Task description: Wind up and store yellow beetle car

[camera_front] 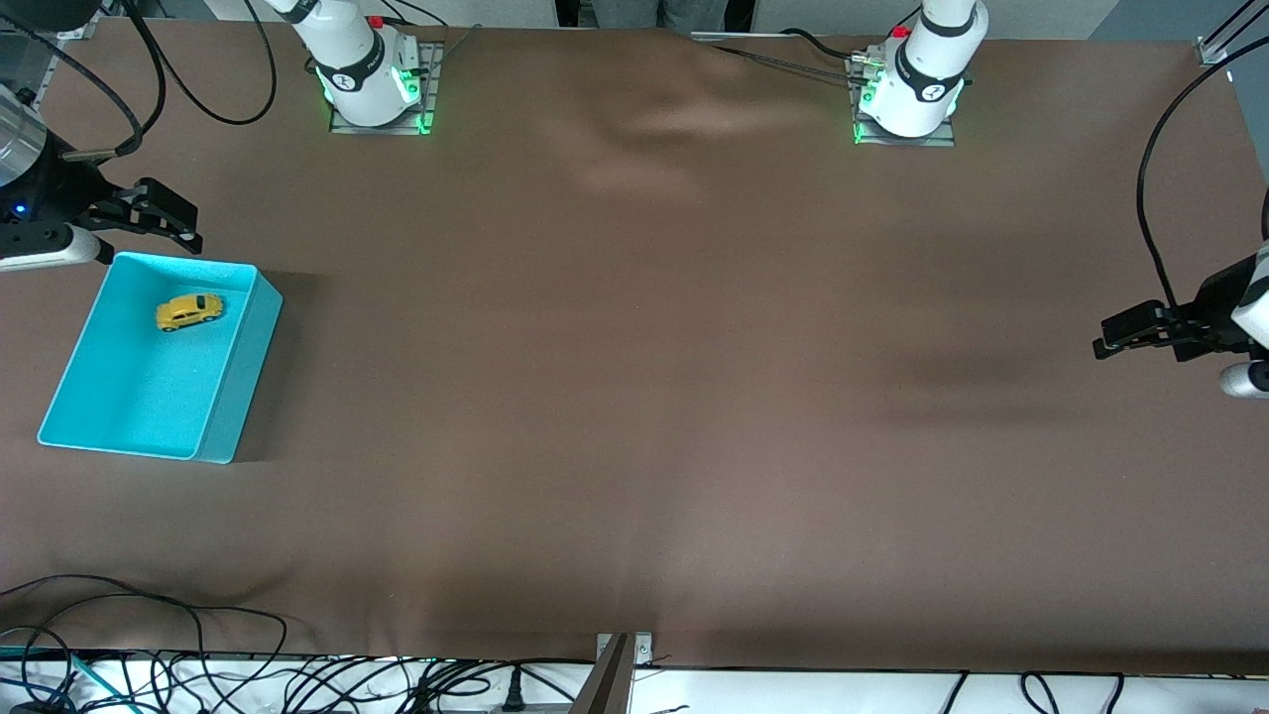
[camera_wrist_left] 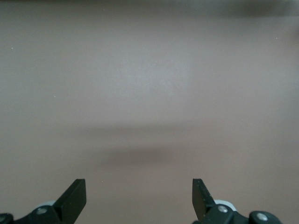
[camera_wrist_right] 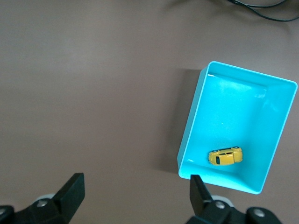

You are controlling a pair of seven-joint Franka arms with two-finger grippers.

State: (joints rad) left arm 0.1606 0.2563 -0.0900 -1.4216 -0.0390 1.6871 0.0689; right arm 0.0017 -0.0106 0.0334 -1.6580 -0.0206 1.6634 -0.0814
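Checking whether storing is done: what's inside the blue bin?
Only the yellow car lies in the blue bin, toward its farther end. The bin's whole floor is visible; nothing is covered.

text: you'll find no words or numbers you can read | arm bases (camera_front: 372,74): each carries a small round dark emblem, its lettering too small for you to make out | teal bin (camera_front: 243,382), yellow beetle car (camera_front: 188,311): no markings you can read

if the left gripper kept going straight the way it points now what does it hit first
Probably just the bare brown table: the left gripper, open, faces only tabletop in its wrist view, with nothing else in that line.
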